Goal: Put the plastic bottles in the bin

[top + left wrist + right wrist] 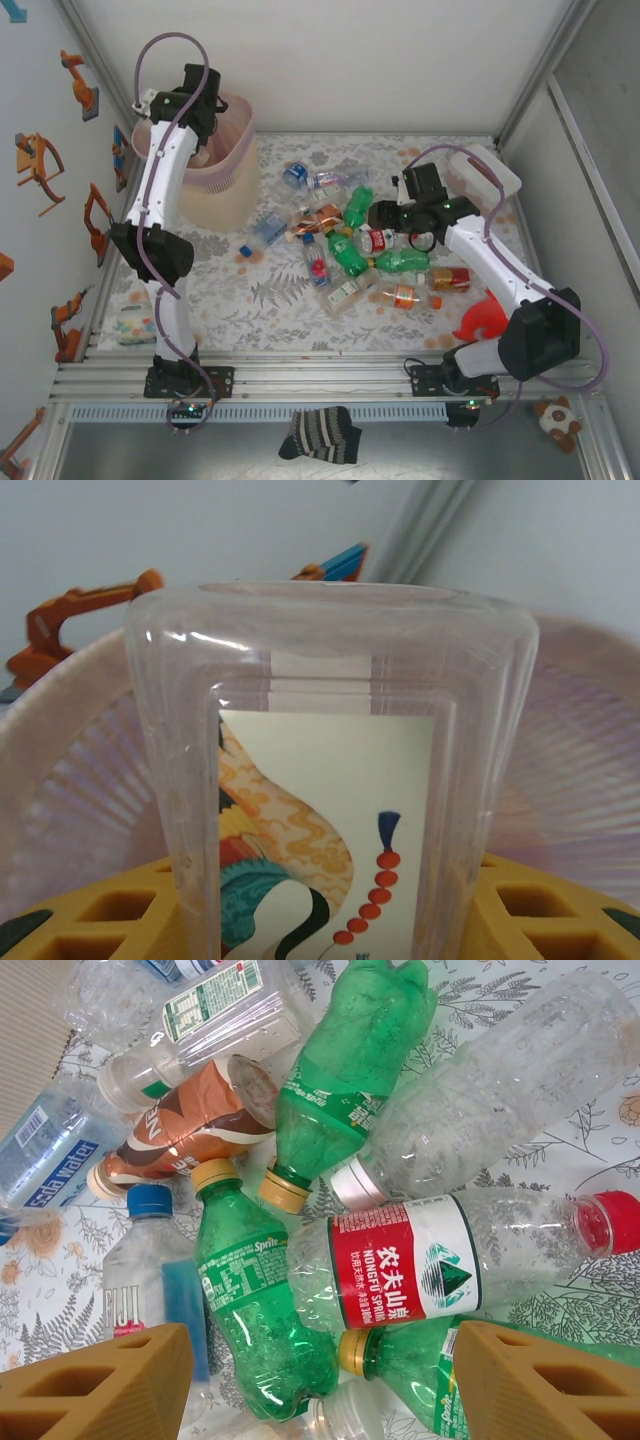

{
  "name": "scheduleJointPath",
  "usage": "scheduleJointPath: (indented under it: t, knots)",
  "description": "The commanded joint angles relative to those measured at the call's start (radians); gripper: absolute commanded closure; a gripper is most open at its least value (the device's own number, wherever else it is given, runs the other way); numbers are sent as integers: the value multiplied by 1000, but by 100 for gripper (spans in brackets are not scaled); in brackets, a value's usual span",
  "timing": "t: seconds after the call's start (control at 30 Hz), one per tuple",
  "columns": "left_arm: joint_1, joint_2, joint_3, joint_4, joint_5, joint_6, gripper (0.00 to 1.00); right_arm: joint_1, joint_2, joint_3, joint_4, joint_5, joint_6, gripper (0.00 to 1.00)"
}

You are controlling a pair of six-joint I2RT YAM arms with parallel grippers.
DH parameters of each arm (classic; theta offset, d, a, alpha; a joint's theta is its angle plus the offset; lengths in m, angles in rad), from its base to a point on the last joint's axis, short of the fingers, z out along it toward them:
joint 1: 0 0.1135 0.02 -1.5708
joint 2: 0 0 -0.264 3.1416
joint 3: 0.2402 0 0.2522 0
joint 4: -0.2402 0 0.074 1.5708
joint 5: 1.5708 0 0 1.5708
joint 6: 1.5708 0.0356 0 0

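My left end effector (320,918) is up over the tall pale pink translucent plastic bin (228,180), which sits in the far-left corner of the leaf-print bench (250,300). It's closed onto a clear squarish plastic bottle with a colourful picture label (330,680), one yellow-orange finger on each side. In the wrist view the bin's ribbed wall curves right behind the bottle.

My right end effector (320,1390) is partly open with nothing in it, hovering over the heap of crushed plastic bottles (350,245) in the middle of the bench, to the right of the bin. Between its fingers (100,1385) in the wrist view there's a green Sprite bottle with a yellow cap (255,1310) and a clear bottle with a red label and red cap (440,1275), lying side by side and touching. Past those there's another green bottle (350,1070), a squashed brown-labelled bottle (190,1125) and a clear Fiji bottle with a blue cap (150,1270). I can't tell whether the fingers touch any of them.
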Motion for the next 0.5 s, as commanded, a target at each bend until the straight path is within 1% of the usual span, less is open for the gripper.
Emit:
scheduleJointPath:
  t: [0.0,0.23,0.47]
  knots:
    - [16,22,34,-136,50,-111,76,10,-28,-21,-18,27,15,31]
    - [38,85,42,-157,165,-149,77,9,-28,-37,-2,24,25,31]
    - [44,130,46,-156,235,-181,77,9,-41,-49,-1,34,25,31]
